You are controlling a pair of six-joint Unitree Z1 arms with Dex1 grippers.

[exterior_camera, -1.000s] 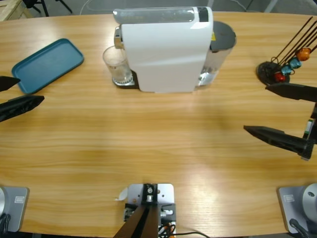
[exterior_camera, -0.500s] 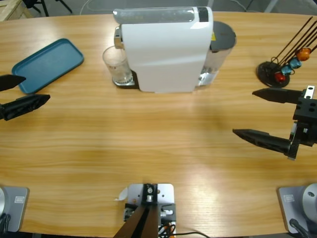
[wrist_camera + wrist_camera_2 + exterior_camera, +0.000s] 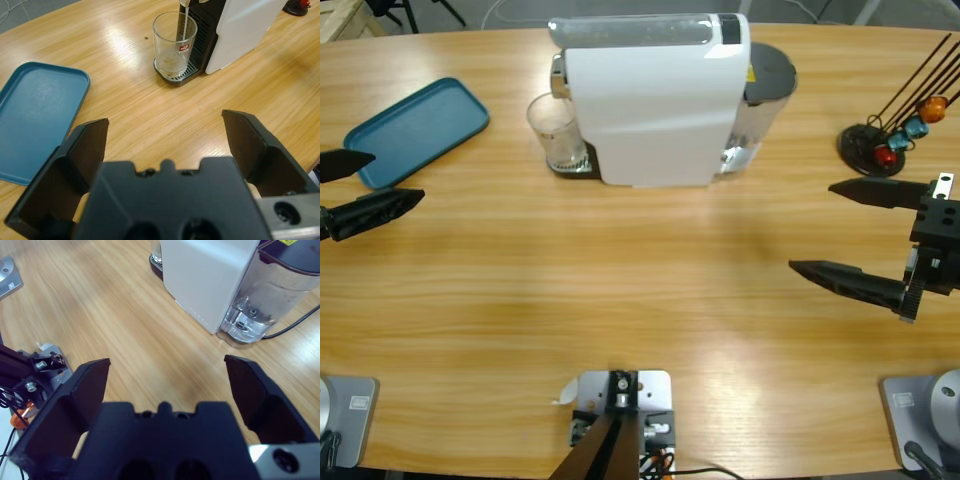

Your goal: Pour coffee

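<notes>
Behind a metal bracket at the middle of the table's front edge, the wooden table [image 3: 640,290] lies bare between the two arms. At the right side the right gripper [image 3: 812,228] hangs over the wood with its two black jaws spread wide apart and nothing between them; its own wrist view looks past those spread jaws toward the side of the coffee machine and its clear water tank [image 3: 260,305], with a dark cable trailing off beside the tank. At the left side the left gripper [image 3: 382,180] also stands wide open and holds nothing, its tips just beside the near corner of a teal tray [image 3: 417,131] that lies flat on the wood. Farther back, near the table's far edge, the white coffee machine [image 3: 650,95] stands in the middle, its grey-lidded tank behind it to the right. An upright clear glass [image 3: 174,46] with a small red mark sits on the machine's drip grate, under the spout; it looks empty or nearly so. Well off to the far right stands a black capsule rack [image 3: 895,125] with thin rods, holding red, blue and orange capsules.
</notes>
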